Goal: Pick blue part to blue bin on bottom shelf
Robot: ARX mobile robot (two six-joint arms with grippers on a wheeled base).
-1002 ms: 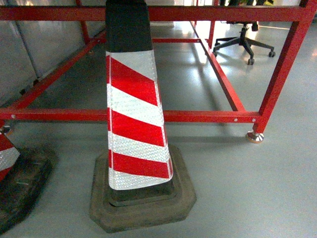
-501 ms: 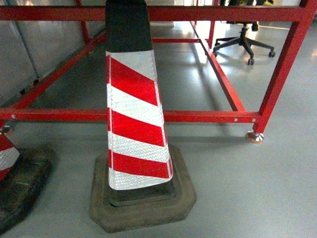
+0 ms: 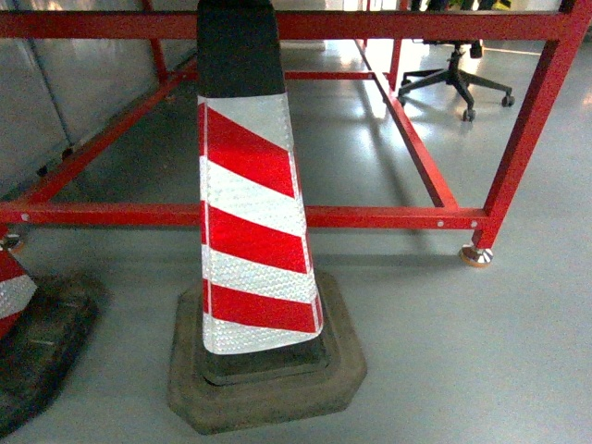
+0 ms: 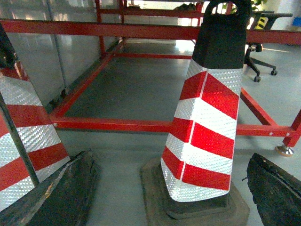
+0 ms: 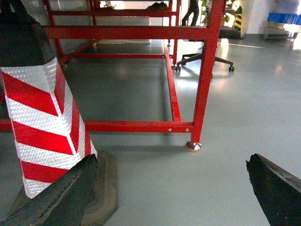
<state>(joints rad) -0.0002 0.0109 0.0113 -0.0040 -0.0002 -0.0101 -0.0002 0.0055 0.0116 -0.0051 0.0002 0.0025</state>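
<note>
The blue part and the bottom shelf are out of view in every frame; something blue, maybe the blue bin, shows at the top right of the right wrist view. My left gripper (image 4: 170, 155) is open, its dark fingers (image 4: 66, 188) spread wide with a striped cone in view beyond them. My right gripper (image 5: 171, 159) is open too, its fingers (image 5: 275, 188) apart above bare floor. Neither gripper shows in the head view.
A red-and-white striped cone (image 3: 254, 203) on a dark rubber base stands right in front. A second cone (image 3: 11, 291) is at the left edge. Behind them runs a low red steel frame (image 3: 388, 217) with a metal foot (image 3: 477, 255). An office chair (image 3: 458, 79) stands far back.
</note>
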